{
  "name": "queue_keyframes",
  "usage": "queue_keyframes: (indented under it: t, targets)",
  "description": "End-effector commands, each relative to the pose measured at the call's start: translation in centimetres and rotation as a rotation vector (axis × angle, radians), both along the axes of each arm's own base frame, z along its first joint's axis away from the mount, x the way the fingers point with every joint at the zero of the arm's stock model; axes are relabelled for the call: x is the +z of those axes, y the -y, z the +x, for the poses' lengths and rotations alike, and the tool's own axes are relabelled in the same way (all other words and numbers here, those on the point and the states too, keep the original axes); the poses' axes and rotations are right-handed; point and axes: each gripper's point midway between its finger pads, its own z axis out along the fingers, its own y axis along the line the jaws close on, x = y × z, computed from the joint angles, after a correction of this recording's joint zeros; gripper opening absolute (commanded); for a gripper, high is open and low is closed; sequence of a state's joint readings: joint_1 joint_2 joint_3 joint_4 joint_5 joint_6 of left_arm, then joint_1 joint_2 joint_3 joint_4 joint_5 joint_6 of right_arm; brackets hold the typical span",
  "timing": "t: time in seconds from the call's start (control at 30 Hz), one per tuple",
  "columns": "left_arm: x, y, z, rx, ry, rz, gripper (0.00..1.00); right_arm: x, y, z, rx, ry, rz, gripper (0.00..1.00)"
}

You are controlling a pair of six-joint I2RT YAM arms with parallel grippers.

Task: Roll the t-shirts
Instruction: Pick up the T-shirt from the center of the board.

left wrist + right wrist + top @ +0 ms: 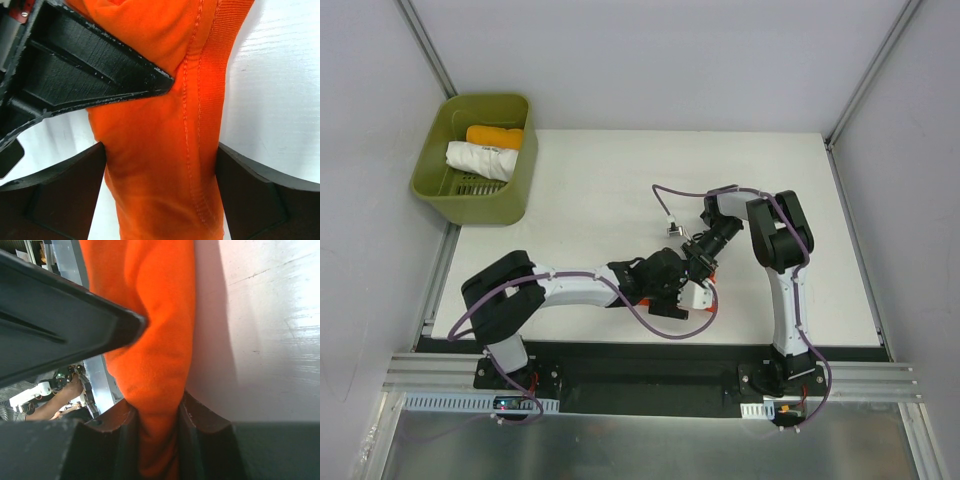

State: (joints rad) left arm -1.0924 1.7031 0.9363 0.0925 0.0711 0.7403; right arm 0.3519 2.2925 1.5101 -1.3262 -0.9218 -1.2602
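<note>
The red-orange t-shirt (709,273) is bunched into a narrow bundle at the table's front middle, mostly hidden under both grippers. My left gripper (686,291) is closing on it; in the left wrist view the cloth (160,115) fills the gap between the fingers (65,195). My right gripper (699,262) is shut on the same shirt (155,335), pinching it tightly between its fingers (205,425). The two grippers touch or nearly touch. A white t-shirt (480,160) and a yellow-orange t-shirt (495,135) lie rolled in the basket.
An olive-green plastic basket (425,185) stands at the back left corner, partly off the white table (600,190). Grey walls and metal frame posts enclose the table. A cable loops from the right arm (665,200).
</note>
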Motion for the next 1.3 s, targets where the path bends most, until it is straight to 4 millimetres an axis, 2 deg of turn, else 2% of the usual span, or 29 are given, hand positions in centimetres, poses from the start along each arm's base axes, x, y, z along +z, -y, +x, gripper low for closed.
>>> queue_keyframes:
  t: [0.0, 0.17, 0.2, 0.37, 0.4, 0.43, 0.47, 0.5, 0.53, 0.57, 0.6, 0.63, 0.67, 0.7, 0.73, 0.77, 0.8, 0.83, 0.9, 0.97, 1.0, 1.03, 1.07, 1.17, 1.2, 1.27]
  targets:
    - [-0.5, 1.1, 0.0, -0.003, -0.031, -0.003, 0.8, 2.3, 0.3, -1.3, -0.014, -0.126, -0.028, 0.15]
    - [-3.1, 0.5, -0.4, -0.027, -0.058, 0.065, 0.68, 2.4, 0.4, -1.3, -0.007, -0.119, -0.021, 0.15]
    - [-3.4, 0.5, -0.6, -0.034, -0.066, 0.071, 0.6, 2.4, 0.4, -1.4, -0.008, -0.121, -0.02, 0.15]
    - [-5.5, -0.7, -2.3, -0.081, -0.145, 0.135, 0.39, 2.5, 0.3, -1.3, -0.012, -0.117, -0.012, 0.19]
    - [-5.8, -0.8, -2.5, -0.086, -0.151, 0.143, 0.36, 2.7, 0.3, -1.2, -0.02, -0.111, -0.002, 0.35]
    - [-6.2, -0.9, -2.6, -0.088, -0.16, 0.151, 0.29, 3.0, 0.2, -0.9, -0.036, -0.106, 0.014, 0.61]
    - [-6.6, -1.5, -3.1, -0.092, -0.187, 0.177, 0.25, 3.3, 0.5, -0.2, -0.071, -0.1, 0.028, 0.95]
    - [-6.8, -1.7, -3.4, -0.099, -0.194, 0.184, 0.22, 4.2, 0.7, 0.3, -0.094, -0.086, 0.041, 0.96]
    - [-6.8, -1.8, -3.6, -0.104, -0.202, 0.188, 0.17, 5.3, 0.8, 1.7, -0.119, -0.041, 0.073, 0.96]
    - [-6.9, -2.1, -3.7, -0.102, -0.209, 0.198, 0.13, 6.4, 1.9, 3.3, -0.182, -0.023, 0.094, 0.96]
    - [-6.9, -2.3, -3.9, -0.108, -0.214, 0.2, 0.08, 8.8, 2.6, 3.8, -0.221, -0.022, 0.116, 0.96]
    - [-6.7, -2.4, -4.0, -0.113, -0.217, 0.2, 0.06, 10.9, 3.0, 5.9, -0.271, 0.045, 0.159, 0.96]
    - [-6.6, -2.7, -4.0, -0.118, -0.221, 0.209, 0.02, 12.2, 5.2, 7.7, -0.361, 0.088, 0.161, 0.96]
    - [-6.3, -2.8, -4.0, -0.12, -0.223, 0.209, 0.0, 13.4, 6.2, 8.5, -0.391, 0.148, 0.168, 0.96]
    - [-5.2, -2.5, -3.6, -0.119, -0.212, 0.188, 0.0, 14.7, 7.4, 8.0, -0.341, 0.274, 0.154, 0.96]
    - [-4.6, -2.7, -3.2, -0.111, -0.21, 0.186, 0.0, 14.8, 9.7, 8.0, -0.379, 0.306, 0.125, 0.96]
    - [-3.4, -3.1, -2.7, -0.096, -0.218, 0.176, 0.0, 14.7, 11.2, 7.5, -0.359, 0.338, 0.072, 0.96]
    - [-1.9, -2.8, -2.0, -0.083, -0.215, 0.151, 0.0, 15.8, 12.8, 7.2, -0.378, 0.413, 0.061, 0.96]
    - [0.6, -3.7, -0.8, -0.049, -0.233, 0.119, 0.0, 16.4, 14.1, 6.5, -0.419, 0.44, 0.053, 0.96]
    - [3.5, -3.7, 0.6, -0.03, -0.218, 0.071, 0.0, 17.4, 15.5, 6.0, -0.508, 0.448, 0.042, 0.96]
    - [4.9, -4.8, 1.4, 0.003, -0.22, 0.061, 0.0, 17.7, 15.8, 6.0, -0.539, 0.442, 0.046, 0.96]
    - [6.8, -4.6, 2.4, 0.01, -0.196, 0.029, 0.0, 18.0, 16.4, 5.9, -0.58, 0.437, 0.045, 0.96]
    - [7.8, -5.1, 3.0, 0.023, -0.193, 0.017, 0.0, 18.4, 16.4, 5.7, -0.608, 0.433, 0.046, 0.96]
    - [12.1, -7.2, 5.7, 0.083, -0.129, -0.044, 0.0, 18.5, 16.5, 4.8, -0.656, 0.405, 0.057, 0.96]
    - [14.2, -7.7, 6.4, 0.098, -0.09, -0.078, 0.0, 18.2, 16.4, 4.3, -0.665, 0.376, 0.051, 0.96]
    - [15.7, -10.1, 8.6, 0.15, -0.031, -0.082, 0.0, 18.1, 16.2, 3.7, -0.671, 0.361, 0.054, 0.96]
